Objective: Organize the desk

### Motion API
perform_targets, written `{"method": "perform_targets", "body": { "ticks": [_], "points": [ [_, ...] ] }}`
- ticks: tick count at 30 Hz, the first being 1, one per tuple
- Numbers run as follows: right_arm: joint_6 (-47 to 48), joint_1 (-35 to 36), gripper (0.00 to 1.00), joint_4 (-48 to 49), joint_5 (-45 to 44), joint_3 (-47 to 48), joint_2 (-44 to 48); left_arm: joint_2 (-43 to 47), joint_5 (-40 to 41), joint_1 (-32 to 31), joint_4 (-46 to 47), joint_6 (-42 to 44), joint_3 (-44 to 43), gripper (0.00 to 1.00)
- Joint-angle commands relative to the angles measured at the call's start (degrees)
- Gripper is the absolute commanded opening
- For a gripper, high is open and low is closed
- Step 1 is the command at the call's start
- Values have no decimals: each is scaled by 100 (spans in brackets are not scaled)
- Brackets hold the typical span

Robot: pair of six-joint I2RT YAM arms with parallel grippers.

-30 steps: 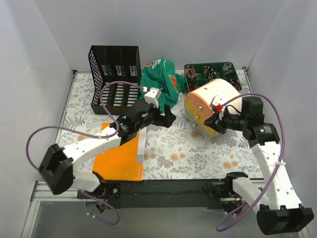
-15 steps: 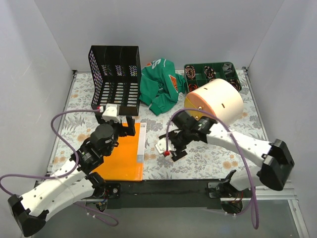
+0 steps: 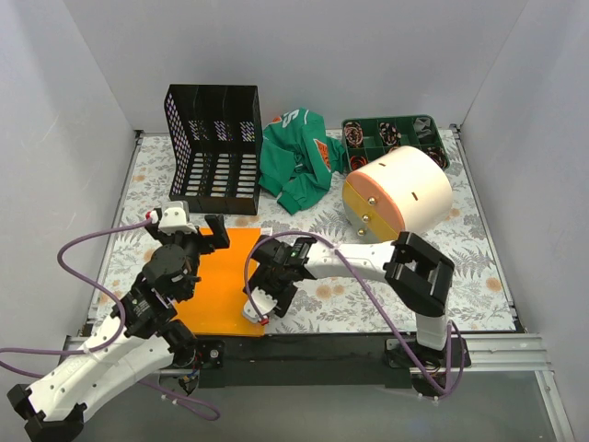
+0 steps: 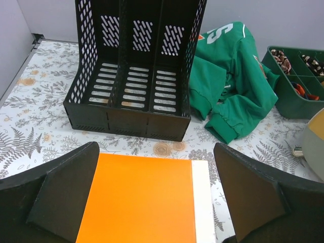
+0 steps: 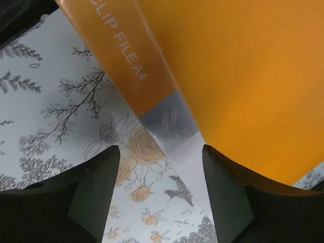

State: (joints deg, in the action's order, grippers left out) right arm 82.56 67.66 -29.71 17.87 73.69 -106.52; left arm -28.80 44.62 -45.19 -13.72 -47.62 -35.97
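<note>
The desk (image 3: 433, 276) has a white cover with grey ferns and orange flowers. An orange clip file (image 3: 225, 290) with a white spine lies flat at the front left; it also shows in the left wrist view (image 4: 142, 197) and the right wrist view (image 5: 243, 76). My left gripper (image 3: 201, 232) is open and empty above the file's far edge. My right gripper (image 3: 269, 296) is open at the file's right spine edge, one finger (image 5: 86, 197) over the desk, the other (image 5: 253, 202) over the file. A black file rack (image 3: 213, 147) stands at the back left.
A green jersey (image 3: 296, 157) lies crumpled at the back middle. A green compartment tray (image 3: 391, 138) of small items stands at the back right. A large cream cylinder (image 3: 398, 193) lies on its side in front of it. White walls enclose three sides.
My right arm has swung left and low to the file's spine edge. My left gripper has pulled back toward the front left, above the file's far edge.
</note>
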Motion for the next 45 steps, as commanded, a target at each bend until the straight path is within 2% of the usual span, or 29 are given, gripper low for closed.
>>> {"method": "perform_targets", "body": {
  "ticks": [1,5,8,12,14,15,17,27,31,32,34,35,38,39,45],
  "points": [
    [58,46,73,641,-433,251,-290,137,144,28,71,112,63,98],
    [-4,89,66,818,-486,242,-536,94,38,19,71,130,55,98],
    [128,177,55,932,-661,-3,-589,85,-6,28,71,130,46,98],
    [164,256,32,1003,-575,-442,-484,146,-24,28,71,121,46,98],
    [67,265,25,1029,-486,-697,-353,190,-24,36,71,130,63,98],
    [-12,257,12,1020,-425,-776,-308,190,-41,36,71,121,63,98],
    [-213,257,3,1038,-381,-1004,-116,208,-50,36,79,121,72,98],
    [-1786,204,1,1029,559,-1498,1326,330,-260,36,44,-186,-15,98],
    [-2217,81,1,801,797,-1507,1949,498,-954,36,-533,-1142,-244,98],
    [-2279,63,1,783,849,-1507,2029,507,-1260,36,-701,-1728,-296,98],
    [-2402,-59,1,757,885,-1568,2222,524,-1508,36,-1279,-2346,-490,98],
    [-2438,-173,1,757,911,-1594,2275,533,-1579,36,-1500,-3071,-560,98],
    [-2630,-384,1,757,1016,-1665,2416,664,-1772,36,-2379,-4182,-762,98],
    [-2684,-542,1,757,1034,-1656,2443,743,-1903,36,-2582,-4803,-789,98],
    [-3026,-1053,1,792,1271,-1665,2531,1341,-2378,36,-3435,-6520,-737,98]
  ]
}}
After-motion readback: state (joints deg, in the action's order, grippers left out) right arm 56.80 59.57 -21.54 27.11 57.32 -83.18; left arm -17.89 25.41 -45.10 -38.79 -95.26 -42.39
